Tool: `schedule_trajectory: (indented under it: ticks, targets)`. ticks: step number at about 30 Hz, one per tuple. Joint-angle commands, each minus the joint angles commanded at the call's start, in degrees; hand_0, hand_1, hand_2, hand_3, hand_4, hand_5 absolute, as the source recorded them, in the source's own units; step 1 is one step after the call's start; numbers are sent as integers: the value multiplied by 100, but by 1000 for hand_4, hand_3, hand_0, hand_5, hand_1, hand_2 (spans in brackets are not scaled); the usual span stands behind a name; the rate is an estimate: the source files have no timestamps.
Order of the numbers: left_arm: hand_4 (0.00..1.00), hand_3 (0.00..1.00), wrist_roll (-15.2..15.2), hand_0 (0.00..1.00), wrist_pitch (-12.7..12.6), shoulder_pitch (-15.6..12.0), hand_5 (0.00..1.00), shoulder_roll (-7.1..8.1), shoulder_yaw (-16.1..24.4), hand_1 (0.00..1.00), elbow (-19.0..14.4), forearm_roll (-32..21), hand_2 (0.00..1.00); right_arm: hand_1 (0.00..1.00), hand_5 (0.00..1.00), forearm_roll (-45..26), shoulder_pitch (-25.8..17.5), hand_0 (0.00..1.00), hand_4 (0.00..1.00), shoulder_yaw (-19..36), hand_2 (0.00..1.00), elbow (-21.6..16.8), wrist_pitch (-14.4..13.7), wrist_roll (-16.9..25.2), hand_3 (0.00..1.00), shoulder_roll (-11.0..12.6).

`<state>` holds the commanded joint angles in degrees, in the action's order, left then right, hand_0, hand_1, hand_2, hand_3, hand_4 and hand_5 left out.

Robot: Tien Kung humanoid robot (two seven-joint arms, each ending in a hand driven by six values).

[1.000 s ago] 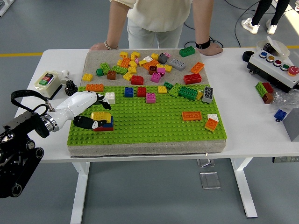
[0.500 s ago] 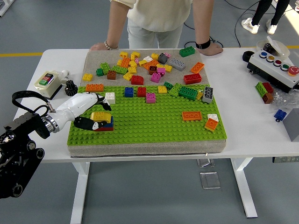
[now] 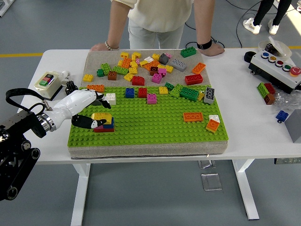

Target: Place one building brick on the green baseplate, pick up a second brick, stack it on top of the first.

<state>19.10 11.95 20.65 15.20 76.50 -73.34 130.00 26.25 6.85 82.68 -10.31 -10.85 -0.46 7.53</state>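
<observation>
The green baseplate [image 3: 155,127] lies on a grey mat in the table's middle. Near its left front a yellow brick [image 3: 102,116] is stacked on a blue and red brick [image 3: 108,127]. My left hand [image 3: 94,112], white with black fingers, reaches in from the left. Its thumb lies low beside the stack and its fingers [image 3: 104,102] are spread above and behind the yellow brick, holding nothing. The right hand is out of the picture.
Several loose bricks [image 3: 150,63] litter the mat behind the baseplate, and others such as an orange brick [image 3: 193,116] and a white brick [image 3: 110,98] sit on it. A button box [image 3: 48,81] stands at left, a control box [image 3: 277,66] at right. A person's hands [image 3: 211,48] rest on the far edge.
My left hand and forearm have drawn back slightly to the left, away from the stack. The yellow brick stays in place on the lower brick.
</observation>
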Motion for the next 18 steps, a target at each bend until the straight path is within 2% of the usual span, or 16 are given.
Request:
schedule_trajectory:
  ticks: [3,4,10,15,18]
  targets:
    - [775,567,18,831,8,-34,120,68,110,698,-31,0,605,658,498,0,-2,739,920,-6,708,0,3,-4,597,-2]
    - [819,568,23,844,10,-44,169,84,138,711,-32,0,622,658,499,1,-2,740,920,-7,709,0,4,-6,597,-2]
    - [815,568,84,856,-98,-70,152,223,308,724,41,0,629,658,498,-4,3,739,920,-23,709,0,12,-16,597,-4]
    - [815,568,191,856,-271,13,152,389,343,724,301,0,629,658,498,-4,11,739,920,-43,709,0,6,-25,597,-7]
    - [806,569,254,864,-348,94,138,431,318,728,484,0,632,658,498,-4,12,741,920,-45,709,0,4,-33,597,-9]
